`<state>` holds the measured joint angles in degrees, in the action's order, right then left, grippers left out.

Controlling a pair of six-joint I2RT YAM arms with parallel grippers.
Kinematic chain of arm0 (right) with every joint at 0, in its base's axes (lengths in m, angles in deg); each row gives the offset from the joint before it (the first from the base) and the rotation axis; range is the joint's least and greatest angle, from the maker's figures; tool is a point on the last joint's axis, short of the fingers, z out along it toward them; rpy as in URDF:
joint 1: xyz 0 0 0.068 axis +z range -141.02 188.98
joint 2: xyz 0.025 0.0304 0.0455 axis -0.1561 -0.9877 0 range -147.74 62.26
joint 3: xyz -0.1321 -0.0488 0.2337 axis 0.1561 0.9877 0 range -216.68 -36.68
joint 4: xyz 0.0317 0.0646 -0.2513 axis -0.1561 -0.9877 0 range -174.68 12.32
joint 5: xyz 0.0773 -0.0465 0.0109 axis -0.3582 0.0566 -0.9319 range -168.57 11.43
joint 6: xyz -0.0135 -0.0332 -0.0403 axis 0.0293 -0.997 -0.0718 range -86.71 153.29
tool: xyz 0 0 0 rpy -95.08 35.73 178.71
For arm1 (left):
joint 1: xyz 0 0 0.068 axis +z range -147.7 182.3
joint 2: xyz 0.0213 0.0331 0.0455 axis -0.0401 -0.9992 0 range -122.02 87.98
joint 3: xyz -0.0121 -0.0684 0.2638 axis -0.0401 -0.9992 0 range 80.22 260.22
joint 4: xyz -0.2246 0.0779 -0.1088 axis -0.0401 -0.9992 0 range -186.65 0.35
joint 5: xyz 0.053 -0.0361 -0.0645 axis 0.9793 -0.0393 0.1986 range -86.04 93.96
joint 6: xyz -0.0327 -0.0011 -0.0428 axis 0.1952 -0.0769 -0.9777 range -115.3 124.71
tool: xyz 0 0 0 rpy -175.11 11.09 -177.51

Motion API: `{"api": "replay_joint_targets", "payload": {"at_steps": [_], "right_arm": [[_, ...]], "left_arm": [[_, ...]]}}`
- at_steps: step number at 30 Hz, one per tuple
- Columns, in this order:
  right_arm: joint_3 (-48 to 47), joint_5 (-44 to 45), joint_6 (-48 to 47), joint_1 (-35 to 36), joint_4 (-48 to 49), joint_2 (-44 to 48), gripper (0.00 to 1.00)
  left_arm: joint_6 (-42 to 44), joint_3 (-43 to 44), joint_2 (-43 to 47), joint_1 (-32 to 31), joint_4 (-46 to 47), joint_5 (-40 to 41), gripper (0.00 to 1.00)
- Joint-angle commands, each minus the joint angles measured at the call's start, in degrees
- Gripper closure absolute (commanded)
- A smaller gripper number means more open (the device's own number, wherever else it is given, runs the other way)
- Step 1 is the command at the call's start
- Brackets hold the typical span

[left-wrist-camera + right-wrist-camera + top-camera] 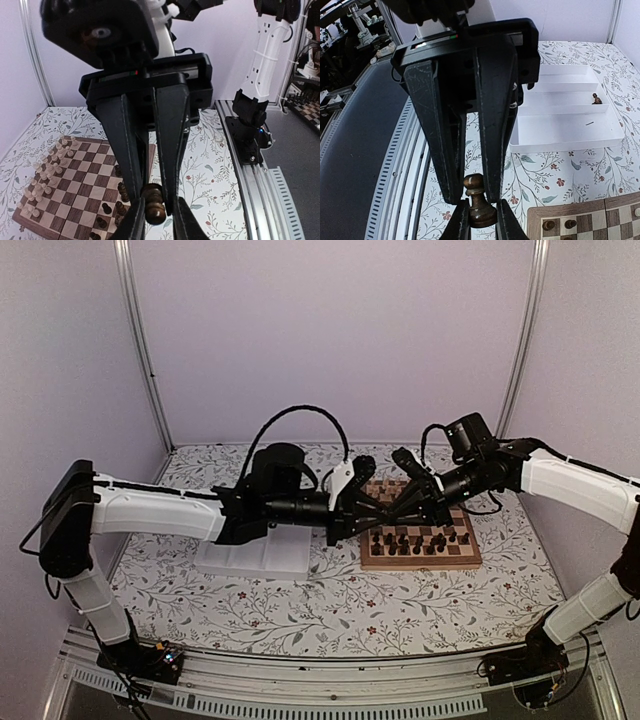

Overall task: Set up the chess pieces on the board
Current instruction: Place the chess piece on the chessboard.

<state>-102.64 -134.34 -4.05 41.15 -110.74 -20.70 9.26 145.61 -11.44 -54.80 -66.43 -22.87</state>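
Lilac walls and metal corner posts (143, 350) close in a table under a flowered cloth (330, 605). The left gripper (152, 200) and right gripper (473, 196) meet tip to tip above it. Both are clamped on the same dark pawn (478, 202), one pair of fingers at its head and the other at its base. Below and beyond the pincers lies the board (420, 560), its far left part hidden behind them in the top view. On it the dark chess pieces (418, 538) crowd the rows by its near edge, and pale pieces (50, 165) line the opposite rows. Out past the right pincer's fingers, on the side of the left arm (150, 510), sits a white tray (560, 142) of three long compartments. That arm covers much of the tray from above. One small dark piece (595, 99) stands in the middle compartment, with a thin dark sliver (589, 123), too small to identify, in the next.
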Motion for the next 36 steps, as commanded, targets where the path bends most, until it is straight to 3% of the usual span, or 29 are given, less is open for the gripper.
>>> {"api": "replay_joint_targets", "payload": {"at_steps": [1, 6, 10, 14, 18, 22, 28, 36], "right_arm": [[0.6, 0.7, -0.7, -0.1, -0.4, 1.3, 0.89], [0.6, 1.1, -0.7, -0.1, -0.4, 1.4, 0.88], [1.5, 6.5, -0.7, -0.5, -1.1, 2.3, 0.68], [4.9, 11.1, -3.4, -8.2, -2.3, 4.5, 0.58], [5.5, 14.2, -6.2, -17.7, -2.7, 7.0, 0.54], [5.9, 18.7, -4.3, -22.7, -0.1, 8.3, 0.51], [7.5, 24.9, 1.2, -23.9, 3.9, 8.1, 0.51], [7.5, 21.2, 0.6, -23.9, 4.4, 6.1, 0.50]], "left_arm": [[-2.3, 2.3, -1.5, 1.1, 1.6, -2.6, 0.84], [-3.0, 3.7, -2.4, 1.8, 0.5, -3.0, 0.94], [-2.7, 5.8, -3.4, 3.0, -2.8, -1.5, 0.96], [-0.5, 15.3, -8.0, 5.1, -16.5, 1.3, 0.95], [1.3, 30.4, -19.1, 6.5, -35.5, 4.0, 0.95], [2.3, 42.4, -28.3, 6.7, -46.7, 6.8, 0.95], [2.1, 54.1, -37.3, 6.7, -55.2, 11.2, 0.95], [0.8, 56.5, -41.1, 6.9, -56.3, 13.7, 0.91]]}}
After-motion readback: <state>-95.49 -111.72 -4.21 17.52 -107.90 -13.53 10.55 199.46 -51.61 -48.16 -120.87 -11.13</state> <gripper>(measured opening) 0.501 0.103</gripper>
